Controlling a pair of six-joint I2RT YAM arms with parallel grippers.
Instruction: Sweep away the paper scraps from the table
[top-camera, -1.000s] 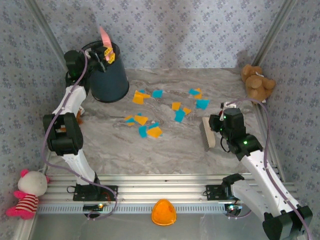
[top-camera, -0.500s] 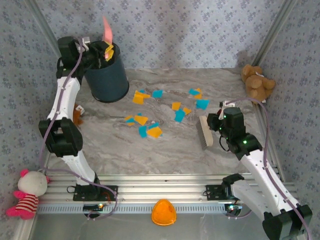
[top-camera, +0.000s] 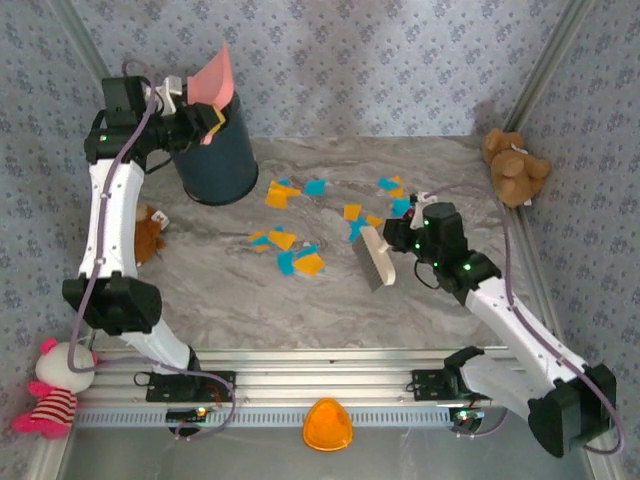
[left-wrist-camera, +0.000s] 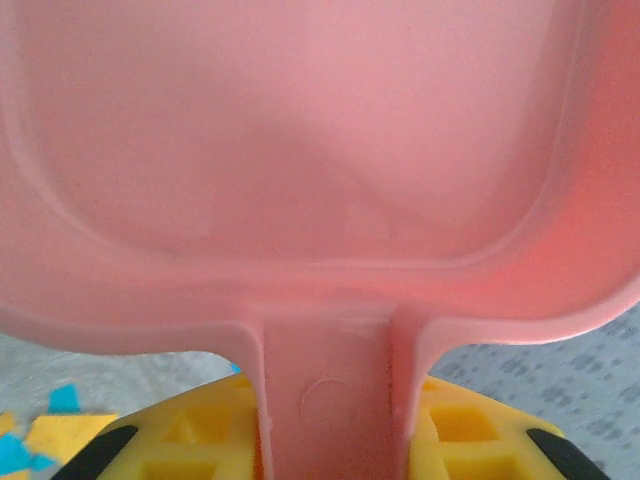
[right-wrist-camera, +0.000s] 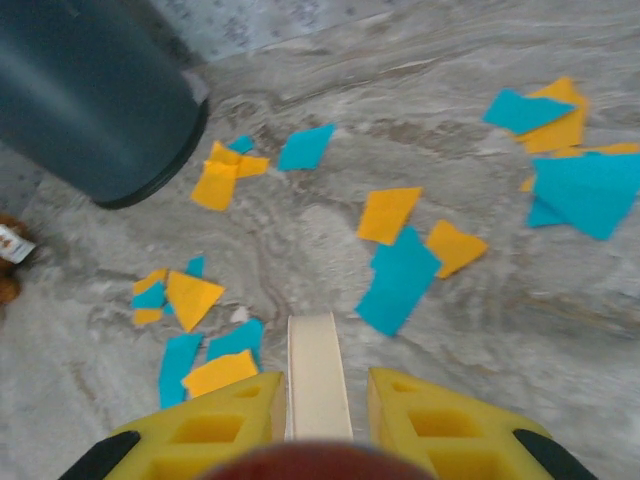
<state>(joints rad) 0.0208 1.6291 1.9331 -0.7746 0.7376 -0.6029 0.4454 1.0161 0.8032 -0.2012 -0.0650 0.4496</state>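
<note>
Top external view: we see the left end effector (top-camera: 208, 118) raised over the dark bin (top-camera: 215, 165), which stands at the far left corner of the counter (top-camera: 300, 310). It is closed tight on the handle of the pink dustpan (top-camera: 214, 78), whose pan tilts upward above the bin's rim. In the left wrist view we find the handle pinched in that grip, with the pan's hollow facing the camera. The right end effector (top-camera: 400, 242) is clamped on a cream brush (top-camera: 374, 258), held over the counter's right half, just beside the nearest scraps. The paper scraps (top-camera: 300, 264), orange-yellow and cyan-blue, lie scattered across the middle of the counter toward its far edge, between bin and brush.
</note>
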